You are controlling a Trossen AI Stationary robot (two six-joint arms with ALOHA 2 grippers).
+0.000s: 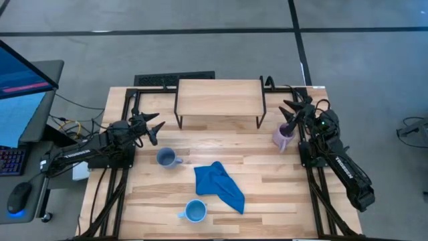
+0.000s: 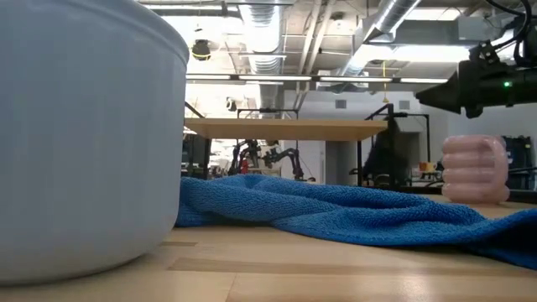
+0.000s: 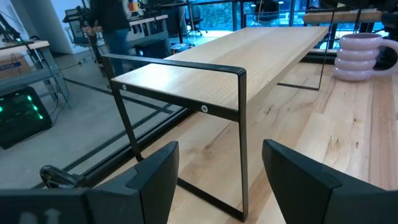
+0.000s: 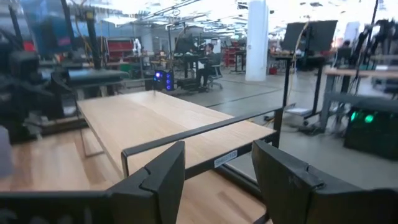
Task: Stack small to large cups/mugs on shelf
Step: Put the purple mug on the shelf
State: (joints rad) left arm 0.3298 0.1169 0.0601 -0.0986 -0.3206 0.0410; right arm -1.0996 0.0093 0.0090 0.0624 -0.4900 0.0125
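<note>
The shelf (image 1: 219, 97) stands at the table's far middle on thin black legs. The pale purple ribbed mug (image 1: 283, 137) stands on its base on the tabletop by the shelf's right end. The grey-blue mug (image 1: 166, 158) stands left of centre. The bright light blue mug (image 1: 194, 211) stands near the front edge and fills the left of the low view (image 2: 84, 134). My left gripper (image 1: 158, 127) is open and empty, left of the shelf and facing it (image 3: 221, 155). My right gripper (image 1: 287, 110) is open and empty, above the table just beyond the purple mug, facing the shelf (image 4: 217, 155).
A crumpled blue cloth (image 1: 219, 185) lies on the table between the grey-blue and light blue mugs. Bare wooden tabletop (image 1: 221, 140) lies in front of the shelf. A monitor and keyboard (image 1: 20, 100) stand off the table's left side.
</note>
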